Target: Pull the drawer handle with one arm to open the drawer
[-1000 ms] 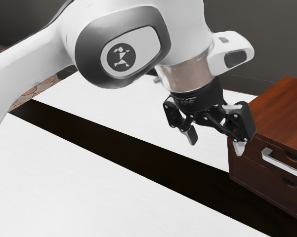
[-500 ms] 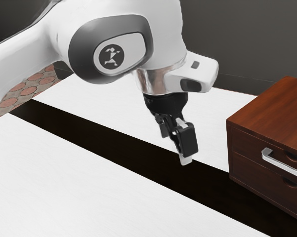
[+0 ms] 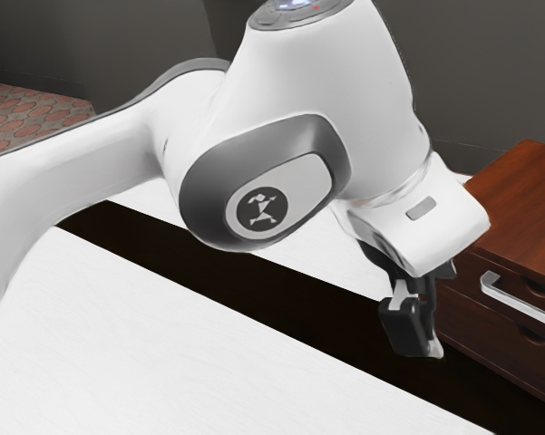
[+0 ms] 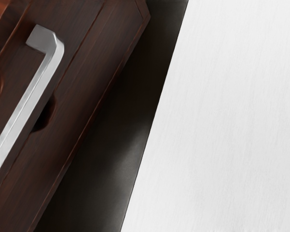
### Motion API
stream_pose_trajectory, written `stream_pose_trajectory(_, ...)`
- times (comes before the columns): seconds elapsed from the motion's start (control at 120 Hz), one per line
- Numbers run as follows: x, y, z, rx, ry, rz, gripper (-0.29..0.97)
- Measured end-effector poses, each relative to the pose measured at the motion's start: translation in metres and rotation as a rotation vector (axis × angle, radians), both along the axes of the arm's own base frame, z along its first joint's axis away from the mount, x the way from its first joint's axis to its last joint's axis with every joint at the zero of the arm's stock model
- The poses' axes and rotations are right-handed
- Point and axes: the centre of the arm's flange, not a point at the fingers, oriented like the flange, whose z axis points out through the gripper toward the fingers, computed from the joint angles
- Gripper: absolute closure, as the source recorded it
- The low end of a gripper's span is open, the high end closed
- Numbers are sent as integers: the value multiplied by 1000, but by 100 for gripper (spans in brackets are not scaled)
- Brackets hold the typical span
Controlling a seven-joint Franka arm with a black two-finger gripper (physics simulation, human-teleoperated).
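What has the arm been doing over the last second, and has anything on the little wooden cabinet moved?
The arm swung round and its hand turned and dropped lower, ending close beside the wooden cabinet's front corner. It has taken hold of nothing. The silver handle is untouched, and the drawer sits flush in the cabinet, as before.

So the black two-finger gripper (image 3: 415, 337) is hanging just beside the front corner of the dark red-brown wooden drawer cabinet (image 3: 526, 195), and that box is blocking everything past it. The silver bar handle (image 4: 31, 92) is sticking out of the drawer front. On the gripper's other side, space over the white tabletop (image 3: 118, 362) and its black stripe (image 3: 281, 290) is sitting wide open.
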Motion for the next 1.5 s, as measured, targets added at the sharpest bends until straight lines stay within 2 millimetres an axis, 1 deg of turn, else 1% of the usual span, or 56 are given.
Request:
stream_pose_trajectory(0.1,6,18,-2,17,-40,-51,0)
stream_pose_trajectory(0.192,4,40,1,29,-77,-80,0)
stream_pose_trajectory(0.267,9,54,-10,37,-90,-98,3)
stream_pose_trajectory(0.325,13,58,-16,37,-104,-119,4)
stream_pose_trajectory(0.358,13,56,-16,35,-119,-137,5)
stream_pose_trajectory(0.392,11,50,-15,27,-132,-162,6)
stream_pose_trajectory(0.542,-8,5,-11,-2,-177,-297,7)
stream_pose_trajectory(0.625,-10,-6,-15,-3,-184,-340,10)
stream_pose_trajectory(0.683,-7,-5,-19,-1,-187,-353,11)
stream_pose_trajectory(0.783,1,2,-24,5,-194,-361,14)
stream_pose_trajectory(1.0,25,14,-42,14,-206,-365,20)
stream_pose_trajectory(1.1,32,21,-39,12,-221,-357,21)
stream_pose_trajectory(1.25,35,28,-36,12,-231,-349,22)
stream_pose_trajectory(1.4,38,28,-38,6,-233,-352,22)
stream_pose_trajectory(1.5,36,18,-42,3,-229,-372,23)
